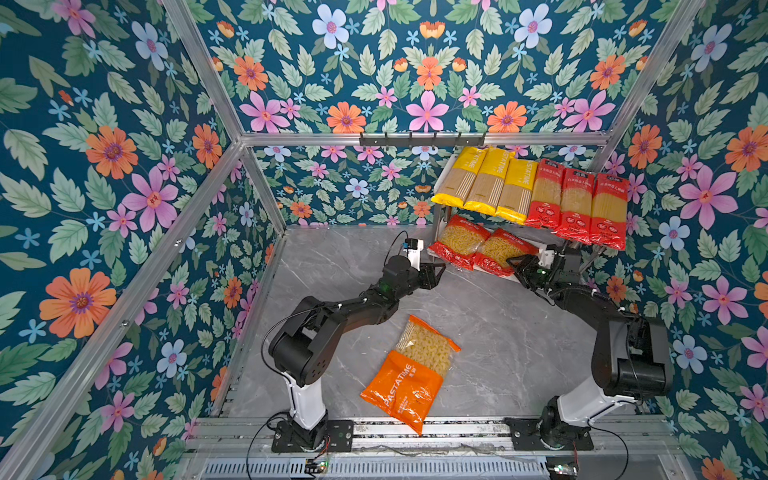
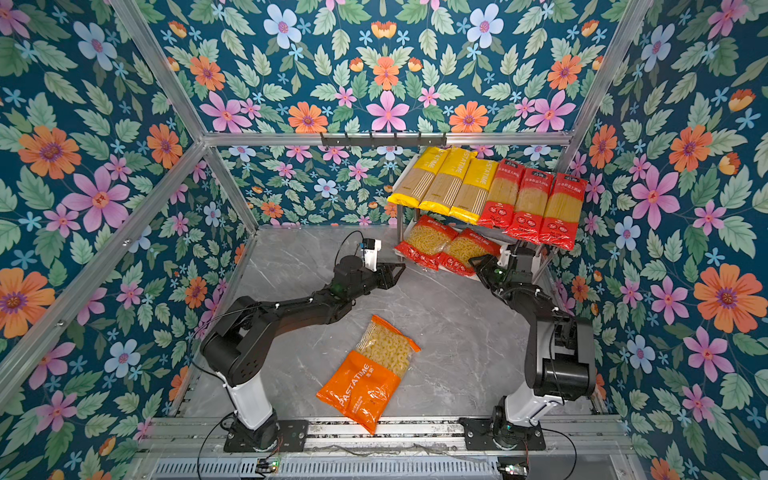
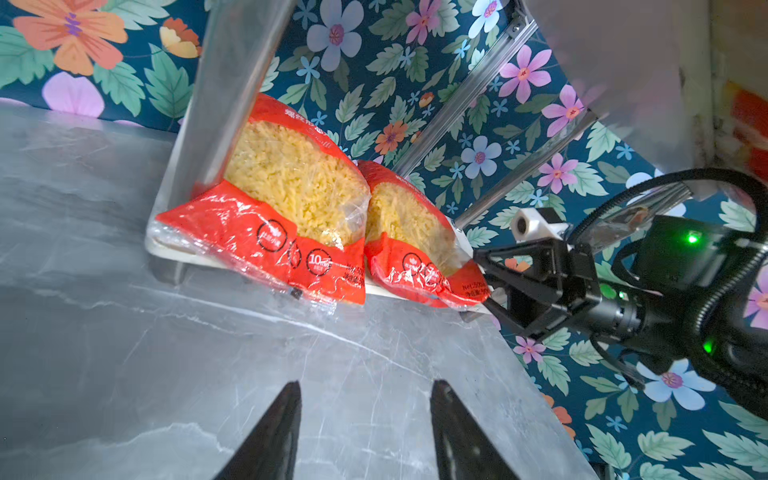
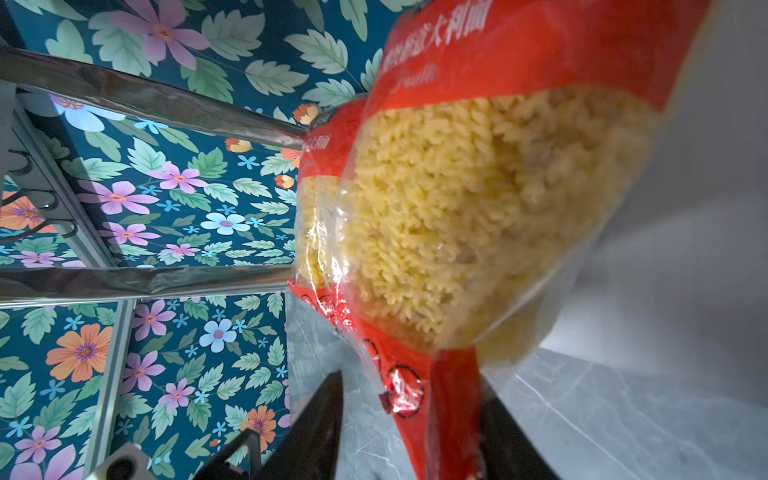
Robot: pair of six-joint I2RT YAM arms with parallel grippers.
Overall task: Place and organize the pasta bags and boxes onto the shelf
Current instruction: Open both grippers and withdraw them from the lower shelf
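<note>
Bench (image 1: 332, 266) carries the shelf (image 1: 435, 222) far right, six spaghetti packs (image 1: 490, 183) across its top. Both arms reach low toward its lower board, where two red macaroni bags (image 1: 459, 241) lean. Orange macaroni bag (image 1: 409, 374) lies on the bench. Left end effector (image 3: 365, 386) gapes empty. Top views hide what the right wrist view shows: right end effector (image 4: 411, 399) spread, unclamped, astride one red bag's corner.

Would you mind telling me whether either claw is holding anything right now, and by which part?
Nothing appears gripped. The left claw is open and empty; the right claw stands open around the bottom corner of a red macaroni bag.
</note>
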